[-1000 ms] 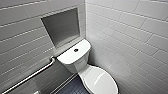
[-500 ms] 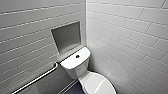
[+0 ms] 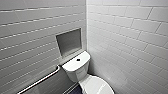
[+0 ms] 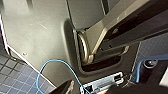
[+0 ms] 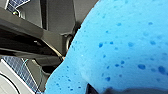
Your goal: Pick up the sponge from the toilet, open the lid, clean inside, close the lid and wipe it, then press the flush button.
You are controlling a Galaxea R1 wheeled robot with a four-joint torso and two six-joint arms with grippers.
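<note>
The sponge point(image 5: 120, 45) looms bright blue right at the right wrist camera, clamped in the right gripper point(image 5: 120, 90) (the left gripper's state I cannot tell). The head camera has shifted slightly since a second ago. The toilet point(image 3: 76, 66) stands in the tiled corner, lid point(image 3: 98, 87) down, beside a grab bar point(image 3: 40, 80) and a wall niche point(image 3: 68, 42).

No writing, label, brand mark, number or sign can be read anywhere. The toilet point(image 3: 75, 67) and the wall tiles point(image 3: 125, 37) show plain surfaces, the sponge point(image 5: 125, 45) a speckled one.
</note>
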